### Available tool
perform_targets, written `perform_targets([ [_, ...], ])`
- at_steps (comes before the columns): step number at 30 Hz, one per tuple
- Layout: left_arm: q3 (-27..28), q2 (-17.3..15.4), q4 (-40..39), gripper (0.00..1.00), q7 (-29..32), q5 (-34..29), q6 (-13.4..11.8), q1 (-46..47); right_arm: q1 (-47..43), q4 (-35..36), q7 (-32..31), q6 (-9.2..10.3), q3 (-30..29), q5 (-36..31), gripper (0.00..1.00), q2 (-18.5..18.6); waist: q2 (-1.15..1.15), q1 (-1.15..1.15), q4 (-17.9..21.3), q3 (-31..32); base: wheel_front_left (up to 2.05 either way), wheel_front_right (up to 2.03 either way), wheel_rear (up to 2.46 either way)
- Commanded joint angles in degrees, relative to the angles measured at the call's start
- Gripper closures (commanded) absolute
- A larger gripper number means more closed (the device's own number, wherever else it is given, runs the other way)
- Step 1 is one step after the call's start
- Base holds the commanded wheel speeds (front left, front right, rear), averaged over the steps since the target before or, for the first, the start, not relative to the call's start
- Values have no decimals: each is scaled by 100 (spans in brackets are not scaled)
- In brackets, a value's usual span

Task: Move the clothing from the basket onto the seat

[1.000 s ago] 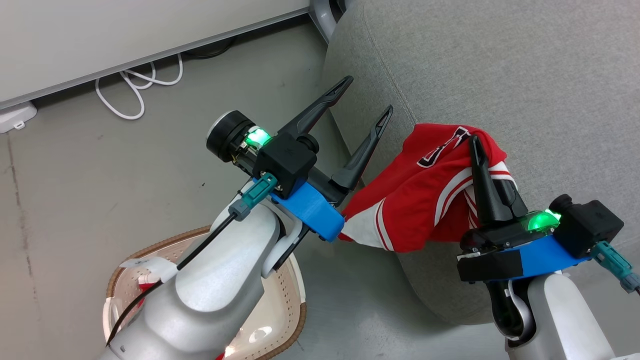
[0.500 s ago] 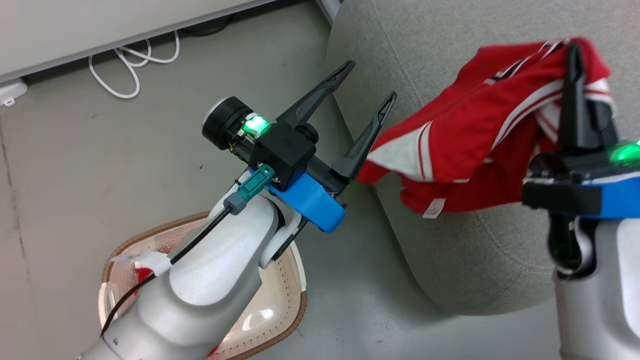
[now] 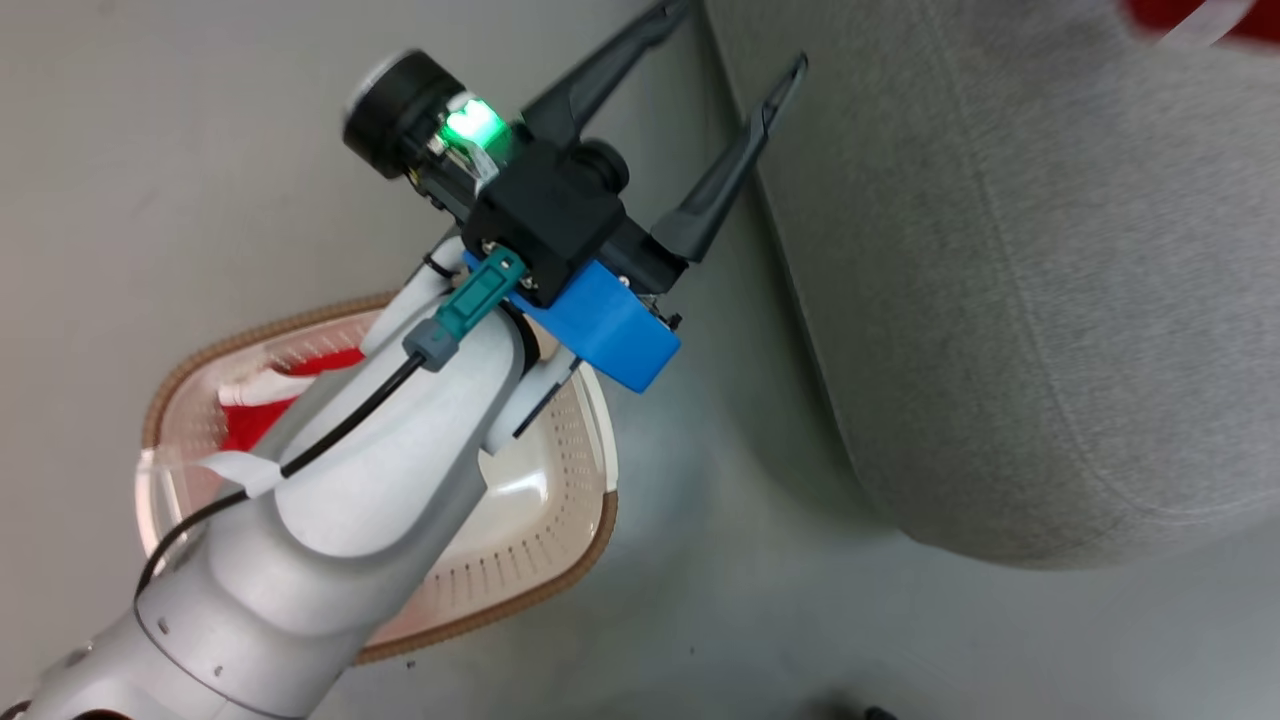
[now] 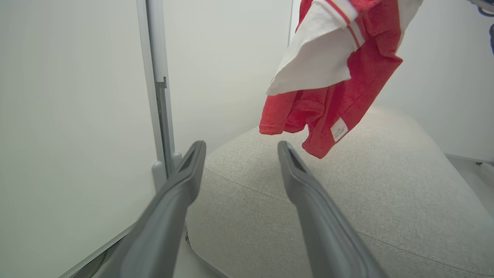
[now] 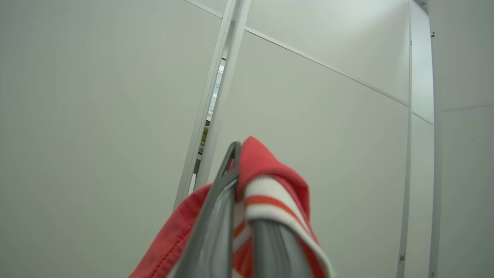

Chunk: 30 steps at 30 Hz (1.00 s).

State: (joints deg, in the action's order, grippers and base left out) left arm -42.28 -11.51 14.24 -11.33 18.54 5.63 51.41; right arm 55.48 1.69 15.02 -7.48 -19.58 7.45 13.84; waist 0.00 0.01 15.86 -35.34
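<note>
In the head view my left gripper (image 3: 735, 40) stands open with nothing between its fingers, above the floor beside the grey seat (image 3: 1000, 300). Under the left forearm sits the cream basket (image 3: 580, 560), with red and white clothing (image 3: 300, 385) lying in it. A scrap of red clothing (image 3: 1200, 15) shows at the top right corner. The left wrist view looks past my open left gripper (image 4: 240, 146) at a red garment (image 4: 347, 69) with a white panel, hanging in the air above the seat (image 4: 347, 200). My right gripper (image 5: 241, 173) is shut on that garment (image 5: 270, 173), whose striped trim drapes over one finger.
The basket stands on grey floor (image 3: 720, 620) close to the seat's rounded front corner. Pale wall panels with a metal post (image 4: 158, 85) rise behind the seat.
The right gripper has carried the red garment up and to the right, from the seat's edge to hang above it. The head view has shifted. The left gripper stays open.
</note>
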Motion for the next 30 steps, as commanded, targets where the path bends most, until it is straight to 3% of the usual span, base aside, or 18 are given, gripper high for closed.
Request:
perform_targets([
  [1,22,-50,-49,0,14,-53,-3,124,221,-65,23,-3,-117,33,100,133,0,-1,-85,-473,0,0,0],
  [7,13,-217,-235,0,111,-148,-5,334,874,-874,22,-2,-705,173,100,826,0,-1,-90,-993,0,0,0],
  [11,-26,-289,-316,0,147,-192,10,393,881,-1552,23,-3,-757,210,100,957,0,-1,-116,-1203,0,0,0],
  [25,-105,-389,-403,0,155,-159,-37,380,285,-3595,22,-3,-641,445,100,652,0,-1,-207,-1361,0,0,0],
  [30,-128,-359,-374,0,113,-137,-63,355,48,-3821,23,-3,-501,603,100,552,0,-1,-224,-1297,0,0,0],
])
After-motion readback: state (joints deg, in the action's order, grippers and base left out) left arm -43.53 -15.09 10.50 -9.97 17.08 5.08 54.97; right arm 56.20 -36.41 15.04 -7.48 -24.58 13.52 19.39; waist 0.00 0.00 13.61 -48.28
